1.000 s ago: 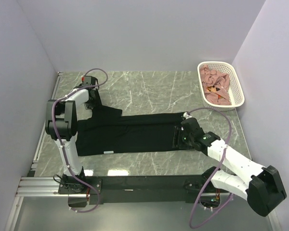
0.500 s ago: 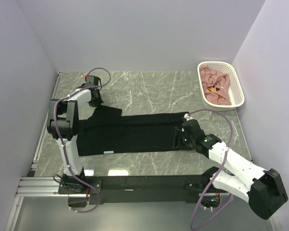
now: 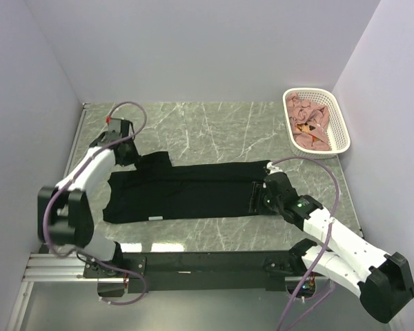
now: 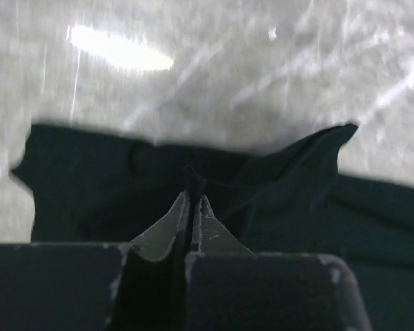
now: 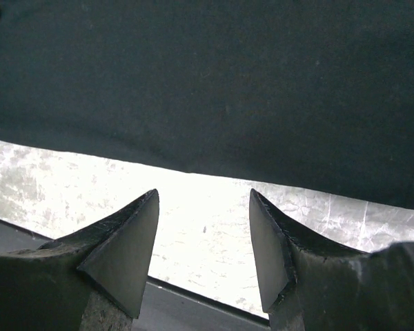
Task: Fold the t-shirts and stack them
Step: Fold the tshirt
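I see large plain black short-sleeved t-shirt [image 3: 186, 192] lying flat, stretched left to right across middle of grey-green marble table [image 3: 214, 124]. My left gripper [image 4: 192, 201] pinched tight on small ridge of black cloth at shirt's far-left corner, by sleeve. My right gripper [image 5: 203, 207] spread wide, nothing between fingers, low over shirt's right end; cloth edge and bare table under gap. In far-right corner, dusty pink cloth t-shirts [image 3: 309, 124] heaped in white oval plastic lattice basket [image 3: 307, 90], well apart from black shirt.
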Action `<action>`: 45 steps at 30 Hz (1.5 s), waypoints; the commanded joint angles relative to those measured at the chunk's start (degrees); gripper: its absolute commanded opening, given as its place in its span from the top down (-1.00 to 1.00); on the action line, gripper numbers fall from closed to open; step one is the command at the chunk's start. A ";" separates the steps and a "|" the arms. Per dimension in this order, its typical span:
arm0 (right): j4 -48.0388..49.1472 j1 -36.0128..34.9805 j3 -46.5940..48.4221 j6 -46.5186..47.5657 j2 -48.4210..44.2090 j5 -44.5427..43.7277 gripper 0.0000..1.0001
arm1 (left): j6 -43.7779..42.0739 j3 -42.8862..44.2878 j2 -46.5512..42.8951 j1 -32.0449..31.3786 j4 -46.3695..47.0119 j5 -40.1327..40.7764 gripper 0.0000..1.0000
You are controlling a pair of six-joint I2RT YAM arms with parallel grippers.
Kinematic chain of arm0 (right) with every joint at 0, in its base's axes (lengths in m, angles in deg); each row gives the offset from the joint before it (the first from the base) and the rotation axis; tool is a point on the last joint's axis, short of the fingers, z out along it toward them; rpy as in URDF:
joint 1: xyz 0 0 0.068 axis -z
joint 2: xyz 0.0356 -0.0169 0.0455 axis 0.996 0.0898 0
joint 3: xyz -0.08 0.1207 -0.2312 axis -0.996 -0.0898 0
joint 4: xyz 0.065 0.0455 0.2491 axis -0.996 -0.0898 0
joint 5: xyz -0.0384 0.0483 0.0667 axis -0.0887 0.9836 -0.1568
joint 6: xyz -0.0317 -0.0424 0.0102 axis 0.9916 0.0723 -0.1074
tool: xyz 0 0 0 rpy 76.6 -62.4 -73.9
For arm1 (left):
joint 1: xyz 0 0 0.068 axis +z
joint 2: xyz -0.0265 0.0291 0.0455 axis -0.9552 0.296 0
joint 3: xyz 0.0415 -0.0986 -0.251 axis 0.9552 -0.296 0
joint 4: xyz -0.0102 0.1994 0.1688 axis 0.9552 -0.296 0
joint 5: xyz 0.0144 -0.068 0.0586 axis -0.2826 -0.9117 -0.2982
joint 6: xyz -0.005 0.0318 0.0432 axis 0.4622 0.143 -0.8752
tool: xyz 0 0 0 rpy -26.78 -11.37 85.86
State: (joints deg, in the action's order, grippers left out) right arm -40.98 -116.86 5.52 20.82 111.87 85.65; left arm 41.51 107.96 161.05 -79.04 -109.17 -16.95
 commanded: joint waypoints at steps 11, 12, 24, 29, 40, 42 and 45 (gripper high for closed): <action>0.04 -0.60 -0.16 0.54 -2.56 -0.66 -0.24 | 8.61 -21.11 -23.11 -0.50 -6.06 -15.77 0.86; 0.48 -0.60 -0.16 0.63 -2.29 -0.57 -0.24 | 9.23 -23.29 -24.68 -0.59 -5.97 -17.01 0.85; 2.06 -0.95 1.86 1.51 1.66 0.74 -0.24 | 11.87 -24.37 -29.35 -2.97 -13.96 -21.69 0.74; 3.64 -1.21 2.38 1.68 3.33 2.15 -0.25 | 10.82 -25.77 -30.06 -2.97 -17.21 -21.69 0.40; 6.89 -3.23 9.94 3.26 12.11 5.31 -0.27 | 14.24 -23.23 -34.89 -2.79 -18.02 -13.44 -0.34; 8.91 -4.54 12.75 3.88 15.26 7.59 -0.27 | 15.47 -23.22 -34.02 -2.53 -17.05 -10.62 -0.35; 12.69 -6.74 16.53 3.36 20.97 11.62 -0.25 | 17.57 -24.10 -32.35 -1.91 -12.75 -10.87 -0.33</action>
State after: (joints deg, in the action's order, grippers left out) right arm -34.75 -121.31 17.38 23.58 128.55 92.53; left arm 55.98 82.58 127.61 -81.47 -125.81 -30.75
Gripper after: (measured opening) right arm 0.631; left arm 0.670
